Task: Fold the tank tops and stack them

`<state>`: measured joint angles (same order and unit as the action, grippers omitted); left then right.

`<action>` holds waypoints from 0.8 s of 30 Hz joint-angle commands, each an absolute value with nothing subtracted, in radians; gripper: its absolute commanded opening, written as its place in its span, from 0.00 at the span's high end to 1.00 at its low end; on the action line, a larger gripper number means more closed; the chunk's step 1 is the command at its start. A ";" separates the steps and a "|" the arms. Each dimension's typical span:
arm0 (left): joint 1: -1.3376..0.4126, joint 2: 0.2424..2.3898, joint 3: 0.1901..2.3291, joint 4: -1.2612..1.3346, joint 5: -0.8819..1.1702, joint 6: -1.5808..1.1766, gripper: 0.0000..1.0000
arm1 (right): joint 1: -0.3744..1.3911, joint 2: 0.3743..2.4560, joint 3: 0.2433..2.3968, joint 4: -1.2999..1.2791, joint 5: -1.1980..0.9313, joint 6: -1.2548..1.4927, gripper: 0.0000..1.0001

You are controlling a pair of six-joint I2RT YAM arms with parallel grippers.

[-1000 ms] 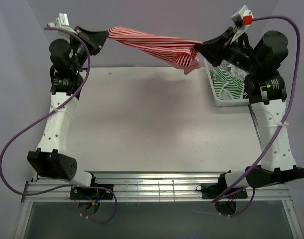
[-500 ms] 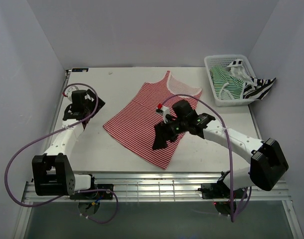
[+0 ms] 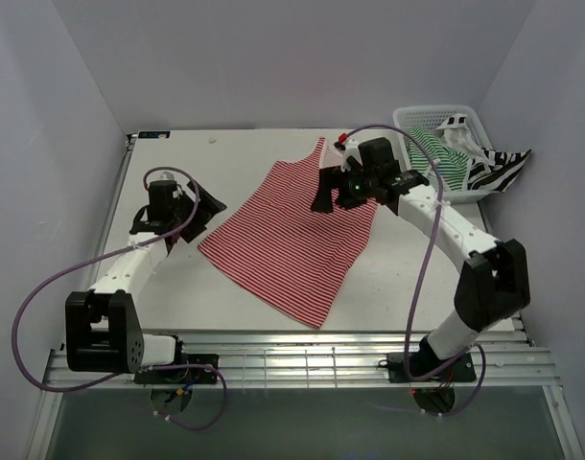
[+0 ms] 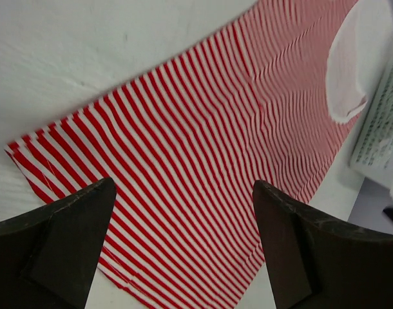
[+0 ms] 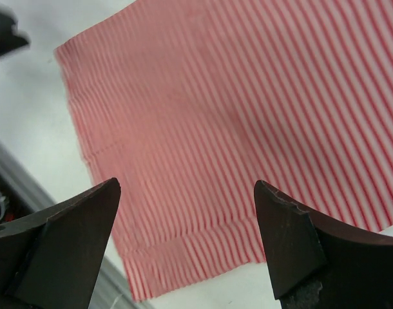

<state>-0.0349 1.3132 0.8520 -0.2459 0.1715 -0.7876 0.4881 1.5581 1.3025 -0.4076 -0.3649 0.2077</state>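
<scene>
- Dealing with the red-and-white tank top point(image 3: 292, 235), lying spread flat and slantwise across the middle of the table point(image 3: 225, 158), straps pointing to the far side and hem toward the near edge.
- Expecting light, thin, limp cloth: likely sagging and bunching when lifted at a single spot, sliding easily over the smooth surface, running no risk of breaking.
- Judging the best holds to be pinches at edges and corners, such as a hem corner and the strap on the same side, raising both together and carrying that side over the other without dragging in creases.
- Keeping the pinches shallow, probably taking up one layer's edge and not a wad of fabric.
- Hanging the left gripper point(image 3: 208, 209) gaping wide with nothing between the jaws, just beside the hem's left corner and off the cloth's left edge, with the left wrist view looking across that corner onto the striped body.
- Hanging the right gripper point(image 3: 323, 192) likewise agape and empty over the strap end, near the left shoulder; well above the cloth, not touching it.
- Leaving the green-and-white top point(image 3: 432, 163) in the white basket point(image 3: 432, 108) at the far right, with the black-and-white top point(image 3: 503, 171) draping over its right rim, both lying beyond the right gripper.
</scene>
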 commanded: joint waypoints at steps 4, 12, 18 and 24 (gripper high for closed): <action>-0.163 1.425 0.769 -0.219 0.239 -0.825 0.02 | 0.417 1.886 1.596 -0.416 -0.255 0.129 0.10; -0.166 1.569 0.814 -0.244 0.181 -0.821 0.02 | 0.402 2.082 1.605 -0.448 -0.218 0.172 0.10; -0.164 1.690 0.905 -0.244 0.163 -0.805 0.02 | 0.402 1.930 1.193 -0.266 -0.261 0.293 0.10; -0.164 1.793 1.049 -0.278 0.144 -0.733 0.02 | 0.437 1.683 0.781 -0.153 -0.223 0.416 0.10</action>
